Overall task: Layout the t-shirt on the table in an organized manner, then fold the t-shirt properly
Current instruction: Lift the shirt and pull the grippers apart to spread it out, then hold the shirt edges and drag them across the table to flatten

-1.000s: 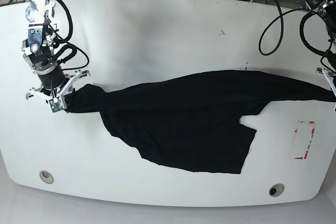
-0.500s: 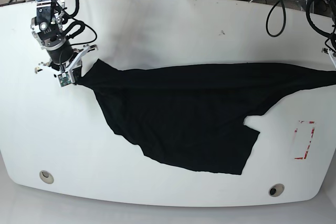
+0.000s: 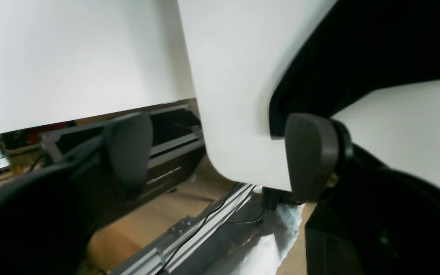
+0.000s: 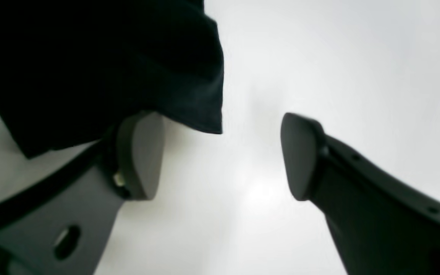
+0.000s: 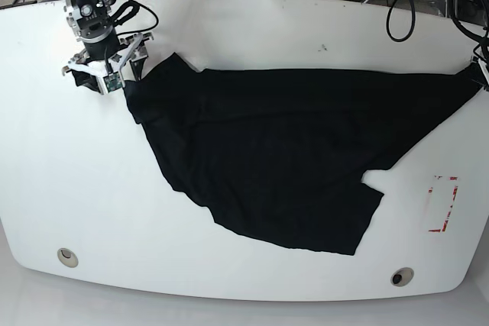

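1. Spread across the middle of the table [image 5: 252, 28]: the t-shirt [image 5: 283, 158], black, stretched wide along its upper edge from the far-left area to the right edge of the base view.
2. Lower part of the t-shirt hanging down in a slanted flap toward the front, with a notch cut in on its right side.
3. At the upper left of the base view: the right gripper [image 5: 107, 74], just beside the shirt's left corner, fingers spread wide.
4. In the right wrist view: the right gripper [image 4: 222, 156] parted, one pad [image 4: 141, 156] lying under or against the hem of the t-shirt [image 4: 90, 65], the other pad well clear over bare table [image 4: 338, 57]; no cloth pinched between them.
5. At the right edge of the base view: the shirt's far corner reaching the table's rim, with only a sliver of the left arm visible there.
6. In the left wrist view: the left gripper [image 3: 220, 156] open wide, straddling the table's [image 3: 224, 95] rounded corner; the t-shirt [image 3: 357, 49] lying just above the right-hand fingertip [image 3: 311, 156], touching or nearly so, cannot tell which.
7. Near the front right of the table: a red dashed rectangle [image 5: 443, 204], apart from the cloth.
8. Along the front edge: two grey grommet holes, left [image 5: 67, 256] and right [image 5: 401, 276].
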Tool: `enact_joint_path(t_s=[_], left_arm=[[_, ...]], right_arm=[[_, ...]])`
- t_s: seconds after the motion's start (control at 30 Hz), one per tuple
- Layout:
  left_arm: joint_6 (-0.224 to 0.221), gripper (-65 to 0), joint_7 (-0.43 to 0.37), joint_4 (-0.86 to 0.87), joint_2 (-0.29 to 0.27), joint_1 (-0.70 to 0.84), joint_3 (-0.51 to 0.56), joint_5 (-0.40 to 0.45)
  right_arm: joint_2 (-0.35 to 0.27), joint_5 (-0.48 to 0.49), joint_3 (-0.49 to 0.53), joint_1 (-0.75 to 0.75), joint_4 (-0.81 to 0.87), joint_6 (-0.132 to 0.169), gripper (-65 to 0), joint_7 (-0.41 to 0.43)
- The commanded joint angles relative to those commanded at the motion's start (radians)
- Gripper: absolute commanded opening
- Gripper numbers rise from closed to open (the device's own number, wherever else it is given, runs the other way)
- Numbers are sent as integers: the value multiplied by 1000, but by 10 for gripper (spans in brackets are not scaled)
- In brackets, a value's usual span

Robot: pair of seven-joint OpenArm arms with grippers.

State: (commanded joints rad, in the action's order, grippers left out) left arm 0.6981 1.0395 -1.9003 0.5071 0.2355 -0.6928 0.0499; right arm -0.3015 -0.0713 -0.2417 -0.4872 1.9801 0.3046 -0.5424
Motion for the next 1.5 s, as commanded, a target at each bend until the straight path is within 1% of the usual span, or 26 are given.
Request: enact_joint_path(t_s=[0.03, 0.1, 0.17, 0.23, 0.3, 0.33, 0.4, 0.43, 0.47, 0.5, 0.57, 0.6, 0.7, 0.87, 0.97, 1.1, 1.17, 1.3, 1.4, 1.5], left_arm=[[0, -140, 0, 0, 0, -3, -9, 0], [0, -140, 0, 0, 2, -8, -20, -2], [0, -140, 0, -5, 14, -43, -25, -2], [0, -140, 0, -3, 28, -86, -28, -2], [0, -140, 0, -3, 32, -103, -28, -3], [0, -140, 0, -5, 34, -114, -28, -3], [0, -140, 0, -8, 34, -123, -28, -5], [0, -140, 0, -8, 34, -124, -28, -5], [0, -140, 0, -8, 31, -124, -28, -5], [0, -140, 0, -8, 29, -124, -26, -5], [0, -140, 0, -9, 26, -126, -21, -9], [0, -140, 0, -9, 20, -127, -20, -11], [0, -140, -2, -9, -25, -157, -20, -11], [0, -140, -2, -9, -80, -178, -20, -11], [0, -140, -2, -14, -106, -180, -18, -11], [0, -142, -2, -20, -147, -180, 9, -12], [0, -153, -3, -21, -163, -180, 21, -12], [0, -207, -3, -21, -195, -173, 44, -12], [0, -239, -3, -21, -215, -173, 54, -12], [0, -250, -3, -21, -221, -172, 60, -12]], right_arm=[[11, 0, -26, 3, 0, 14, -178, 0], [34, -9, -72, 29, 0, 32, -178, -3], [48, -11, -127, 49, -3, 58, -179, -23], [52, -11, -187, 60, -3, 107, -181, -68], [46, -2, -216, 68, -3, 143, -181, -80], [44, 2, -239, 84, -5, 169, -181, -83], [48, 2, -264, 109, -5, 212, -181, -84], [51, 2, -272, 126, -5, 241, -181, -86], [51, 2, -270, 147, -5, 278, -181, -86], [51, 2, -269, 163, -5, 302, -182, -86], [54, 3, -269, 219, -5, 367, -182, -86], [55, 3, -269, 258, -8, 394, -182, -89], [77, 3, -235, 356, -43, 394, -182, -115], [77, 3, -181, 508, -143, 394, -182, -178], [78, 3, -137, 582, -227, 394, -182, -184], [77, 3, -69, 664, -353, 394, -182, -184], [80, 3, -44, 704, -423, 394, -182, -184], [83, 6, 12, 779, -574, 394, -182, -180], [81, 61, 37, 827, -672, 394, -182, -180], [71, 138, 55, 870, -770, 394, -182, -173]])
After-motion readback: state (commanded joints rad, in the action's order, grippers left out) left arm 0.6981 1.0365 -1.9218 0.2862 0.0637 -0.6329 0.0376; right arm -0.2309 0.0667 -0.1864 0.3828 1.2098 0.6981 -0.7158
